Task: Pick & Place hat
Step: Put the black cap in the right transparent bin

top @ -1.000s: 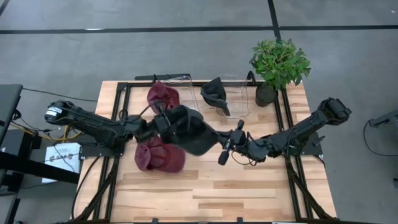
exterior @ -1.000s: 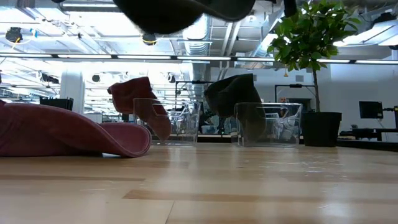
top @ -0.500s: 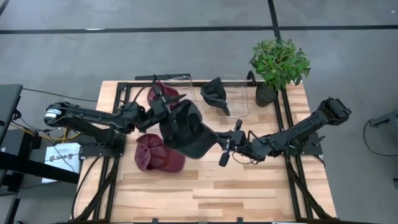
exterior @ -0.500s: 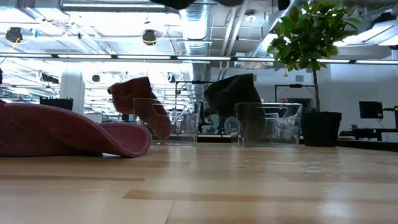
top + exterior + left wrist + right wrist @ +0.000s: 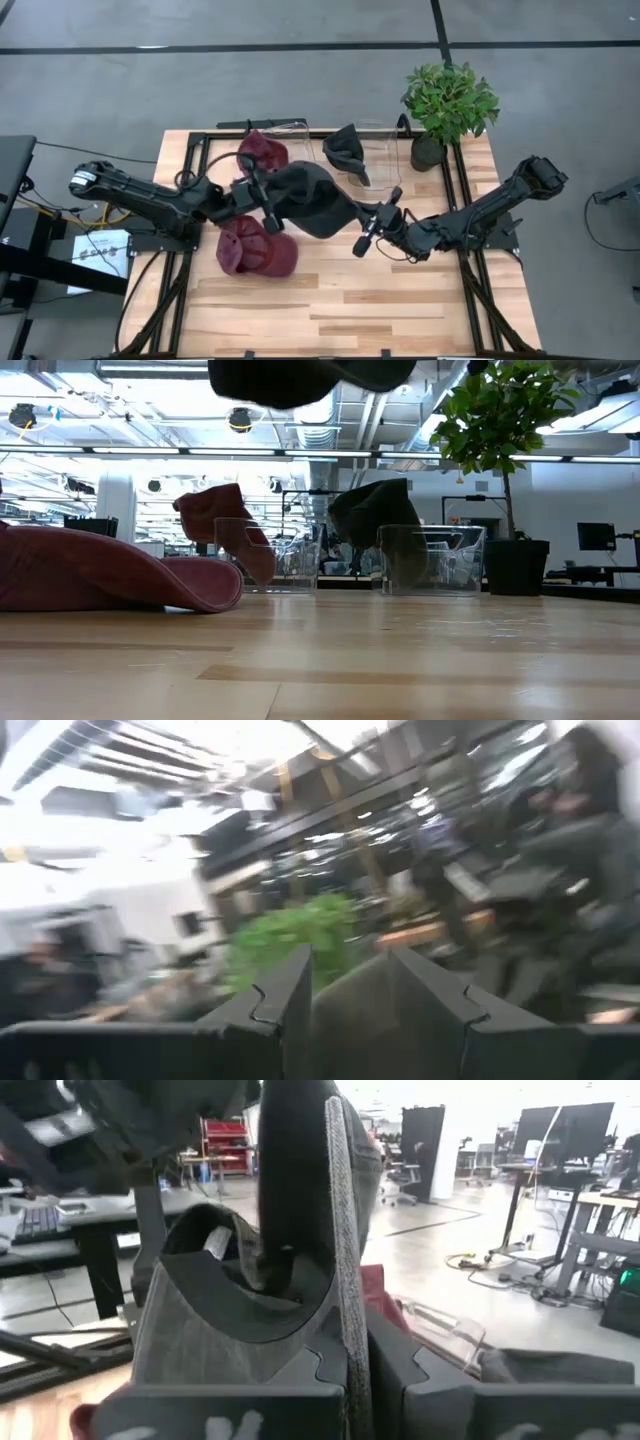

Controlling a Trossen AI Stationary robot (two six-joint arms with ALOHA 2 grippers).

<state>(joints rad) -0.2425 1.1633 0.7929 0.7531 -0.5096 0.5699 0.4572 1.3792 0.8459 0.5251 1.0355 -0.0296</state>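
A: Right gripper [image 5: 366, 222] first. Jaw state?

B: Pressed together on the brim edge of the dark grey hat [image 5: 310, 198]. The right wrist view shows the grey fabric [image 5: 300, 1230] pinched between the two fingers [image 5: 230, 1415] and rising out of the seam between them.

A: Left gripper [image 5: 255, 190]?

B: Empty, beside the same hat. In the left wrist view the fingers [image 5: 270, 1020] stand partly apart with no cloth held between them.

A: So the hat sits where relative to both?

B: In the right gripper alone, held up off the wooden table [image 5: 340, 300]. The low view shows only its dark underside [image 5: 300, 375] at the upper edge, well clear of the tabletop.

A: Anything beneath it?

B: A maroon hat [image 5: 255, 250] lies flat on the table, just under and beside the left gripper; in the low view it is the red mound [image 5: 100, 575] at the left.

A: Behind?

B: Two clear bins at the far edge. The left bin [image 5: 290, 135] has a second maroon hat [image 5: 262, 152] draped over its wall; the right bin [image 5: 385, 155] has another dark hat [image 5: 345, 150] hung on its wall. A potted plant [image 5: 448, 105] stands at the far right corner, just beside the right bin
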